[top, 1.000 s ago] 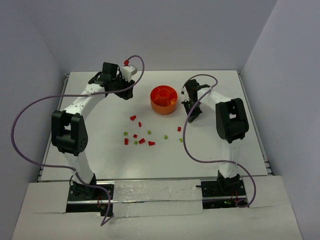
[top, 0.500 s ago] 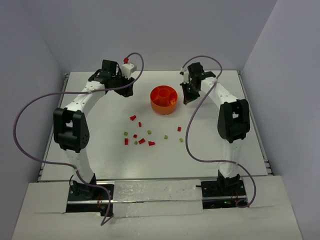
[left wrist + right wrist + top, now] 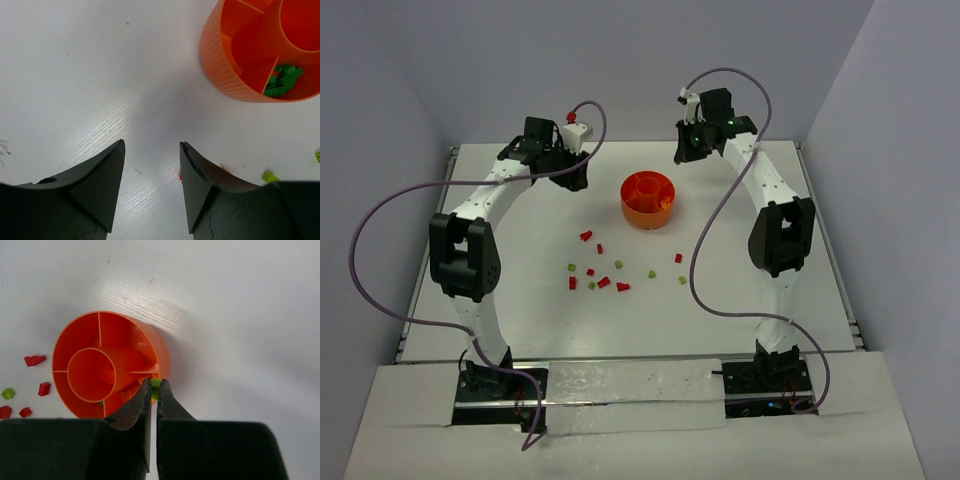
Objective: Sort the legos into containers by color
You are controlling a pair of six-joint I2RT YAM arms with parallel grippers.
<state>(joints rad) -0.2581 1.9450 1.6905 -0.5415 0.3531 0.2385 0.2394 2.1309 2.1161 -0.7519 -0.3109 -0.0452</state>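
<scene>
The orange bowl (image 3: 648, 200) with its divided containers stands at mid-table. My right gripper (image 3: 154, 382) is shut on a small yellow-green lego (image 3: 156, 389), held high above the near rim of the bowl (image 3: 107, 365); in the top view this gripper (image 3: 692, 145) is raised at the back right of the bowl. My left gripper (image 3: 152, 145) is open over bare table left of the bowl (image 3: 260, 50), nothing between its fingers. Green legos (image 3: 282, 80) lie in one compartment. Loose red and green legos (image 3: 604, 282) are scattered in front of the bowl.
A red piece (image 3: 586, 236) lies closest to the bowl's left front, another red one (image 3: 678, 257) and a green one (image 3: 682, 280) to the right front. The table's back edge is close to both grippers.
My right arm has risen from table level beside the bowl and swung back toward the far edge, jaws closed. My left gripper has barely moved.
</scene>
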